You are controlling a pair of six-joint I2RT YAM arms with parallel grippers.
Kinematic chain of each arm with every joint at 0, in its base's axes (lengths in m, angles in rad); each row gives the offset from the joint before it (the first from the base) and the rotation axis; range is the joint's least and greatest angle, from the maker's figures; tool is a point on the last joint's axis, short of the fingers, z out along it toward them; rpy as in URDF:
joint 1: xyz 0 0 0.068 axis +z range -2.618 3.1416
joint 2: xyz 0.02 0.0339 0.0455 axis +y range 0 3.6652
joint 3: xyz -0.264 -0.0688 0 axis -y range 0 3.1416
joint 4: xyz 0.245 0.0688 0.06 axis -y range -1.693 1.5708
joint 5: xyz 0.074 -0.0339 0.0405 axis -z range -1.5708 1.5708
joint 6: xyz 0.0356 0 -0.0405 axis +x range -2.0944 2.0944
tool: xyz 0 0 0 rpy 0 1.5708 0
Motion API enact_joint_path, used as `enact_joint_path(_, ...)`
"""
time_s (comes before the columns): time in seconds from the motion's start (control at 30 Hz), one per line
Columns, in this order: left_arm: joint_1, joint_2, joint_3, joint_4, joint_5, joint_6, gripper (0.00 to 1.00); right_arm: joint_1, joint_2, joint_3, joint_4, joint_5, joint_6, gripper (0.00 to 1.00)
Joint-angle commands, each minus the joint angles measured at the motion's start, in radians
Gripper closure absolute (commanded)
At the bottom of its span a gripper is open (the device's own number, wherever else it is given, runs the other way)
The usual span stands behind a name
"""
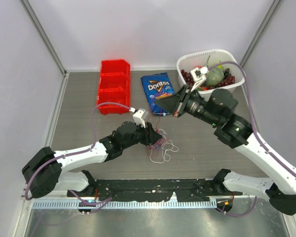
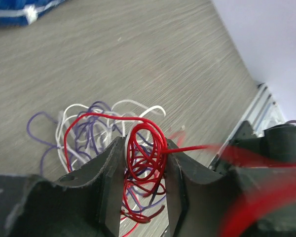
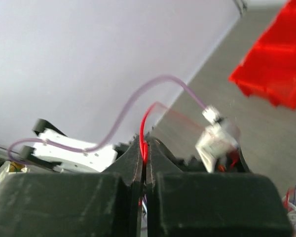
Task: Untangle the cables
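Fingers (image 2: 108,170) of the left gripper (image 2: 145,148) hug loops of the red cable (image 2: 147,163); the right gripper (image 3: 145,150) pinches a red strand tight. Pull apart slowly so the cables (image 1: 162,148) don't knot.

Red, white and purple cables (image 2: 145,168); red bins (image 1: 113,86); blue chip bag (image 1: 158,91); basket (image 1: 202,53) seemingly white

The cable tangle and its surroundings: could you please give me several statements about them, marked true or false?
The right end effector is shut on a red cable. True.
The left end effector straddles red loops of the cables. True.
The Doritos bag lies inside the white basket. False: it lies on the table, between the red bins and the basket.
The cables sit in the red bins. False: they lie on the table by the left end effector.
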Motion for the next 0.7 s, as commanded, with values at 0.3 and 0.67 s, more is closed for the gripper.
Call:
enact_joint_path(0.3, -0.003, -0.027, -0.161, -0.007, -0.078, -0.059, 0.59, -0.003, -0.017, 0.378, -0.170, 0.221, -0.279, 0.99)
enact_joint_path(0.67, -0.002, -0.014, -0.184, -0.078, -0.179, -0.027, 0.51, -0.003, 0.044, 0.729, -0.237, 0.315, -0.396, 0.99)
